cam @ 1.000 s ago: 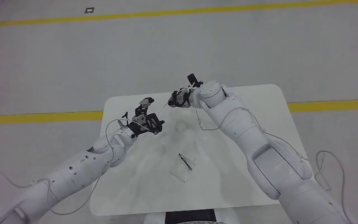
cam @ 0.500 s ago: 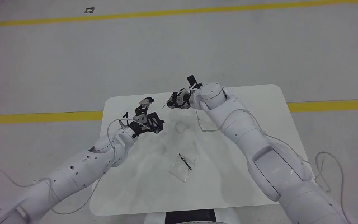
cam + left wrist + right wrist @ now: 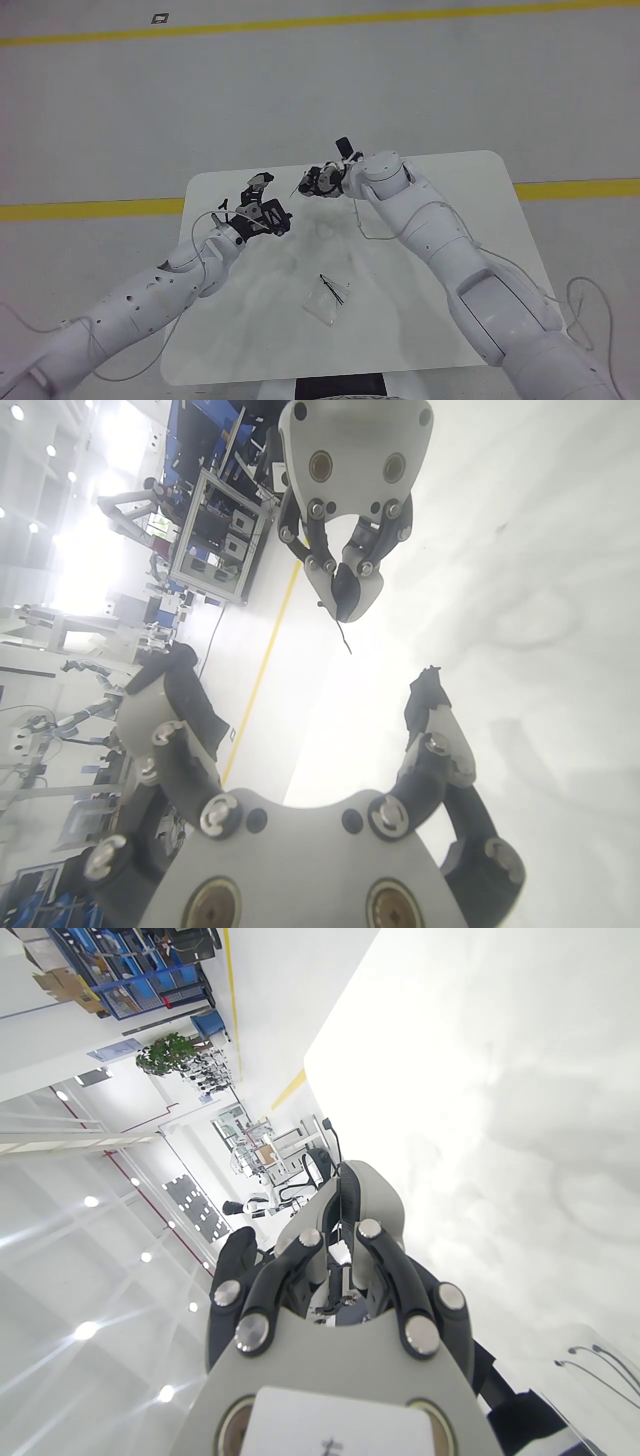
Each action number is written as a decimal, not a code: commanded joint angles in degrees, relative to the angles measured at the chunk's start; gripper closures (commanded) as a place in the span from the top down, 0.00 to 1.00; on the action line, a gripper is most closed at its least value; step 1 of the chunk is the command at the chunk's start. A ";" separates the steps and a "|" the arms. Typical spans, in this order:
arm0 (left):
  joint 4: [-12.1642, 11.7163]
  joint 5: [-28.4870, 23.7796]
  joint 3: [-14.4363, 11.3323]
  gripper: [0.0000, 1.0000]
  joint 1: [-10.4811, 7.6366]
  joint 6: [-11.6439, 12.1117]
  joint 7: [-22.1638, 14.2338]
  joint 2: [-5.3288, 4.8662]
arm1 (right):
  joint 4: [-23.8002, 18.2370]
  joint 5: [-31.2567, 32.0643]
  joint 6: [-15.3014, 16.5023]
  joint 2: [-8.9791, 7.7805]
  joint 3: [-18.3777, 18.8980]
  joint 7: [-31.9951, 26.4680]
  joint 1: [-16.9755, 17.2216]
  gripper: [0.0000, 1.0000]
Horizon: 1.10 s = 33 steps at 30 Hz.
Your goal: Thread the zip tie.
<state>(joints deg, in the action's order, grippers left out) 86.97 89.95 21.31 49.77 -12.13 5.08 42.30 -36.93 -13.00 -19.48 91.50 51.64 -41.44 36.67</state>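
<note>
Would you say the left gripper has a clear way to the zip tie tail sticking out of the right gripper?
Probably yes: the left gripper is open and faces the right gripper, shut on the zip tie, with nothing between them.

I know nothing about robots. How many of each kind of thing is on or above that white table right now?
2 tools: left tool open, right tool shut.
1 zip tie, pinched in the right tool.
1 clear bag of spare ties, lying on the table.
Total: 4
</note>
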 commanded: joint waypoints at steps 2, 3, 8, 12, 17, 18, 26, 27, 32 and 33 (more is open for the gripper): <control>-0.02 0.00 -0.44 1.00 -0.33 -0.21 -0.10 0.03 | -1.04 0.06 0.00 -0.45 0.09 -0.97 0.57 0.00; -0.05 0.00 -0.63 1.00 -0.47 -0.31 -0.13 0.03 | -1.36 -0.10 0.00 -0.61 0.10 -1.48 0.81 0.00; -0.24 0.00 -1.69 0.84 -1.19 -0.95 -0.13 0.00 | -2.92 -0.94 0.00 -1.11 -0.03 -1.83 1.80 0.00; -0.35 0.00 -2.38 0.43 -1.60 -1.43 -0.02 0.00 | -4.36 -1.75 0.00 -1.45 -0.33 -1.45 2.54 0.00; -0.54 0.00 -3.17 0.24 -2.18 -1.83 -0.44 0.04 | -5.90 -2.53 0.00 -1.99 -0.86 -1.05 3.16 0.00; -0.56 0.00 -3.29 0.24 -2.26 -1.88 -0.58 0.07 | -6.10 -2.68 0.00 -2.09 -0.96 -0.99 3.25 0.00; -0.86 0.00 -4.24 0.22 -2.97 -1.59 -1.39 0.33 | -7.14 -4.31 0.00 -2.95 -1.89 -0.33 3.70 0.00; -0.89 0.00 -4.35 0.22 -3.06 -1.56 -1.46 0.37 | -7.27 -4.59 0.00 -3.09 -2.02 -0.32 3.68 0.00; -1.00 0.00 -4.78 0.26 -3.35 -1.18 -1.47 0.58 | -7.85 -5.71 0.00 -3.71 -2.47 0.03 3.69 0.00; -1.05 0.00 -4.85 0.27 -3.40 -1.12 -1.44 0.63 | -7.96 -5.90 0.00 -3.82 -2.59 0.13 3.69 0.00</control>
<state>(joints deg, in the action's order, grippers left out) 85.96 89.95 16.52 46.42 -13.31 3.59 42.89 -44.80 -18.73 -19.48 87.78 49.15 -41.39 40.35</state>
